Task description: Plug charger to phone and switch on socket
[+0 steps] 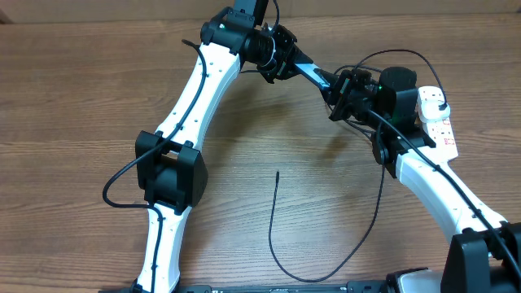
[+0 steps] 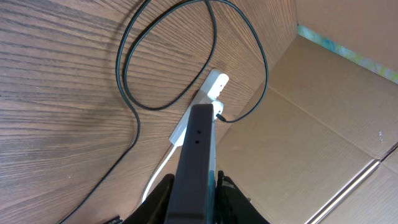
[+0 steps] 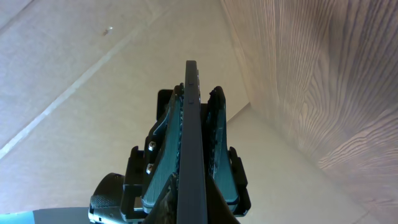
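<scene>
Now we see the right pincer (image 1: 290, 63) grasping the phone (image 1: 313, 73) at top centre, the left pincer (image 1: 338, 88) closing on it; the charger (image 1: 277, 236) loops lower centre, the socket (image 1: 437, 120) at right edge

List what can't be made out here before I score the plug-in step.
- Port of the phone: edge-on in both wrist views, a mere sliver overhead.
- Switches on the socket: too small overhead; partly behind the phone in the left wrist view.
- Tip of the charger: too small overhead.
</scene>
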`<state>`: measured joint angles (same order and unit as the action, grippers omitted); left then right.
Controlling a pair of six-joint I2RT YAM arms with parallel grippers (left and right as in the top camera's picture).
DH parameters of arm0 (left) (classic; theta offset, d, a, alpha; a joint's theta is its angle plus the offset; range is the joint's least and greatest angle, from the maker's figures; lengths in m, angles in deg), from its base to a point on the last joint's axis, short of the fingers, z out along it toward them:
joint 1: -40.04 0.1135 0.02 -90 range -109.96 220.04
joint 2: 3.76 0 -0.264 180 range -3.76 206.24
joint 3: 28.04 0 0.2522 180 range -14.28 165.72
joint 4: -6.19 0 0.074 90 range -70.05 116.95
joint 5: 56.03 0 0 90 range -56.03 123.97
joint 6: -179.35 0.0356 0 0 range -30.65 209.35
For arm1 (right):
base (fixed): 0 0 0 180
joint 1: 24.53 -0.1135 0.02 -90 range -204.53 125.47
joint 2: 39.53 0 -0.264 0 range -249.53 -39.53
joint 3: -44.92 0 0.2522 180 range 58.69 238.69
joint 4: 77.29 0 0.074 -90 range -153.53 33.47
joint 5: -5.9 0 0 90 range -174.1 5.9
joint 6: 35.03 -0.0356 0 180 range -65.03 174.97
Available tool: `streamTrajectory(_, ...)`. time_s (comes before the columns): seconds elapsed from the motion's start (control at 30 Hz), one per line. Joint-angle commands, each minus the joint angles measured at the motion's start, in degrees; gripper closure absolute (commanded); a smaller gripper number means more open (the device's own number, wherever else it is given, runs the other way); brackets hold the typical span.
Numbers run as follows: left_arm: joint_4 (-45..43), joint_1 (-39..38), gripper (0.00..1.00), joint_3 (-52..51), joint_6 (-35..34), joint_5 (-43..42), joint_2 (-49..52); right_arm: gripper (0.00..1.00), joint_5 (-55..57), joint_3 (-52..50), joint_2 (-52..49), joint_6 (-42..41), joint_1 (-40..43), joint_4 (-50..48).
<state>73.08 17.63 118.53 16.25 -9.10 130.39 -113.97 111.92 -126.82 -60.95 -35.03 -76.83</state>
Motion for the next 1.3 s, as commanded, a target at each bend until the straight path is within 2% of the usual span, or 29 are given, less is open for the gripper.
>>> streamTrajectory(0.0, 0.13, -1.29, 0.79, 0.22, 1.07, 0.46, -0.02, 0.96, -6.32, 1.49, 1.27, -7.1, -0.79, -2.93)
streamTrajectory(0.33, 0.11, -1.29, 0.96, 0.22, 0.68, 0.42, -0.02, 0.96, -5.62, 1.49, 1.27, -7.1, -2.67, -2.93)
streamTrajectory(0.7, 0.13, -1.29, 0.96, 0.22, 0.68, 0.44, -0.02, 0.96, -5.64, 1.49, 1.27, -7.06, -2.67, -2.91)
streamTrajectory(0.87, 0.11, -1.29, 0.96, 0.22, 0.7, 0.48, -0.02, 0.69, -5.62, 1.49, 1.27, -7.06, -2.67, -2.91)
streamTrajectory(1.07, 0.09, -1.09, 0.96, 0.22, 0.72, 0.5, -0.02, 0.48, -5.42, 1.49, 1.27, -7.02, -2.6, -2.91)
streamTrajectory(1.13, 0.11, -0.83, 0.96, 0.22, 0.72, 0.5, -0.02, 0.38, -5.11, 1.49, 1.27, -6.86, -2.6, -2.91)
streamTrajectory(1.17, 0.11, -0.33, 0.96, 0.22, 0.76, 0.5, -0.02, 0.28, -5.09, 1.49, 1.27, -6.86, -2.6, -2.91)
streamTrajectory(1.27, 0.13, 1.25, 0.96, 0.22, 1.2, 0.44, -0.02, 0.18, -5.14, 1.49, 1.27, -6.82, -2.58, -2.91)
